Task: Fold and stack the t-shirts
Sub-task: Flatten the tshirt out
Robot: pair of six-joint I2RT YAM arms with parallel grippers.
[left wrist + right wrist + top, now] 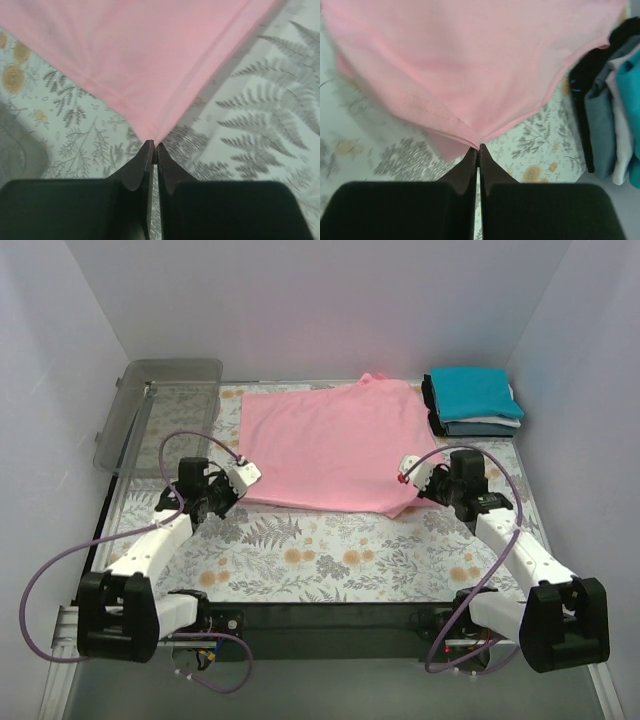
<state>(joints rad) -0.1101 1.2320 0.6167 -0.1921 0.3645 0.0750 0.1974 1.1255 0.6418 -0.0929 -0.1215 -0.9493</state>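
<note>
A pink t-shirt (330, 445) lies spread over the middle of the floral table cloth. My left gripper (246, 473) is shut on its near left corner (150, 131), which is lifted off the cloth. Over at the near right corner (479, 139), my right gripper (406, 470) is shut on the pink cloth too, with a doubled edge hanging just below the pinch. A stack of folded t-shirts (475, 402), teal on top with grey-blue and dark ones under it, rests at the back right and also shows in the right wrist view (612, 100).
A clear plastic bin (160, 410) stands tilted at the back left. White walls close in the table on three sides. The floral table cloth (330, 555) runs bare between the shirt and the arm bases.
</note>
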